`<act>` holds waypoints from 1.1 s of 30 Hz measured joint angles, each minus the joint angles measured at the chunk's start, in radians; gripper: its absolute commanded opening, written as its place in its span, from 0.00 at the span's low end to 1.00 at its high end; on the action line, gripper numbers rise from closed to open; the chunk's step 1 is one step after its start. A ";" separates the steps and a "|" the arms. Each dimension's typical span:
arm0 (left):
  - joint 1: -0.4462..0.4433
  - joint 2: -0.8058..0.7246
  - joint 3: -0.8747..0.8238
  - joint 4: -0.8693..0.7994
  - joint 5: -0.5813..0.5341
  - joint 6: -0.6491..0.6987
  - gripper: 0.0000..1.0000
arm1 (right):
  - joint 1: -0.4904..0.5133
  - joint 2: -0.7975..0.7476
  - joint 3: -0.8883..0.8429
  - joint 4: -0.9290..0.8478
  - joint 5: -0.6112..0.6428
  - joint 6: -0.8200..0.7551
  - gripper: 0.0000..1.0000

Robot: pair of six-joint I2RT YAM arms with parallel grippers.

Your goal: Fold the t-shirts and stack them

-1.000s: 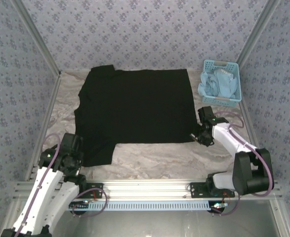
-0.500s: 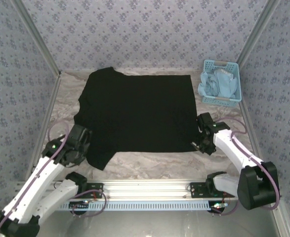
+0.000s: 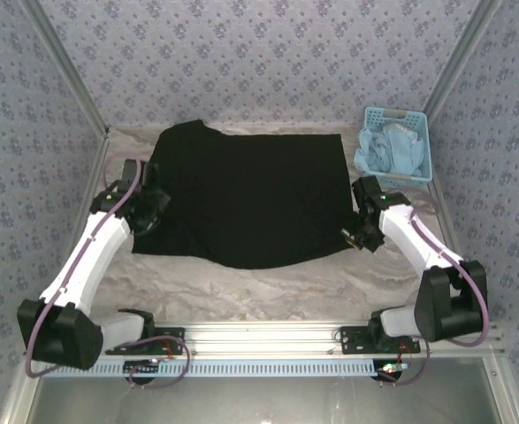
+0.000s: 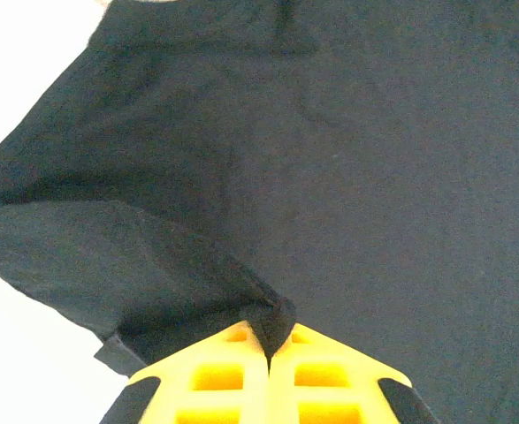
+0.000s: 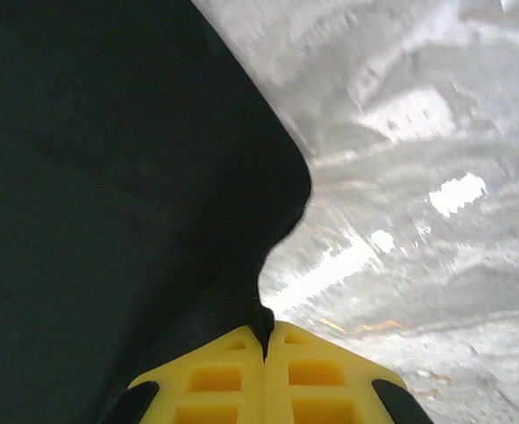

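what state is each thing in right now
t-shirt: mostly spread out, plain side up, not yet folded
left claw: shut on t-shirt's left edge
right claw: shut on t-shirt's near right corner
basket: upright, far right of the table
blue cloth: crumpled inside basket

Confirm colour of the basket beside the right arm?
Light blue basket, clearest in the top external view.
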 measured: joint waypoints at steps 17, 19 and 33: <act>0.111 0.337 0.278 0.069 0.076 0.241 0.00 | -0.053 0.316 0.289 0.064 0.000 -0.044 0.00; 0.117 0.362 0.294 0.069 0.075 0.256 0.00 | -0.056 0.341 0.306 0.069 0.000 -0.044 0.00; 0.156 0.417 0.344 0.076 0.026 0.275 0.00 | -0.071 0.472 0.426 0.066 0.016 -0.059 0.00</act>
